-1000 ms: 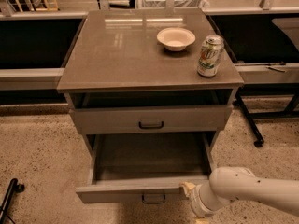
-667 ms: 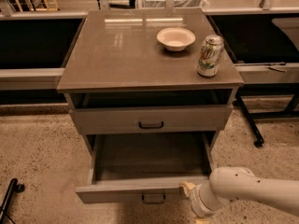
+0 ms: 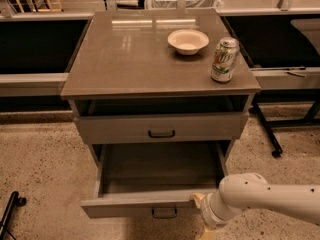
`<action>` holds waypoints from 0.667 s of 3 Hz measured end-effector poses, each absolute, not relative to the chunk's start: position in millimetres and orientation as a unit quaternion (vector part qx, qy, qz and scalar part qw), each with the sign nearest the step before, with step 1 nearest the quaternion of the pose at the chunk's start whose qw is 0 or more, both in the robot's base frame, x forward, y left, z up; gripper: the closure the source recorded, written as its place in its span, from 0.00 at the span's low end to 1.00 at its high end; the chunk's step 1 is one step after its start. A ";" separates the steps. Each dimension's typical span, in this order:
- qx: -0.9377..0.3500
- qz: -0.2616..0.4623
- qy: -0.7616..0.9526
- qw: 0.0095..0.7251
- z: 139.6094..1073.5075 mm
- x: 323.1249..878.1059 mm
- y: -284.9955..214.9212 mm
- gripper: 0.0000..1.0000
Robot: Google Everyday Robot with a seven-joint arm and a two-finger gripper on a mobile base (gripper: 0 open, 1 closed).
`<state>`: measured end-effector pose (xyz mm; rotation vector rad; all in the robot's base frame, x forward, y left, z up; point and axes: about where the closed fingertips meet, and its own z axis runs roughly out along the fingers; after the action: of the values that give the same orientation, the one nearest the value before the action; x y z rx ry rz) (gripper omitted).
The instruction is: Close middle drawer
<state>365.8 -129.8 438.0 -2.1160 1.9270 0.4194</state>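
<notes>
text: none legible | can: green-and-red print, letters unreadable | gripper: at front edge of the pulled-out middle drawer, right side

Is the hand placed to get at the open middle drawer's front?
Probably yes. The hand is right at the top edge of the middle drawer front, near its right end. Nothing stands between them, and it seems to touch the panel.
</notes>
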 end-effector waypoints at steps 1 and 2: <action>-0.726 0.144 0.661 0.124 439.1 365.8 -129.8 0.47; -0.726 0.144 0.661 0.124 439.1 365.7 -129.8 0.24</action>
<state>365.7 -129.8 439.1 -2.1162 1.9271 0.4195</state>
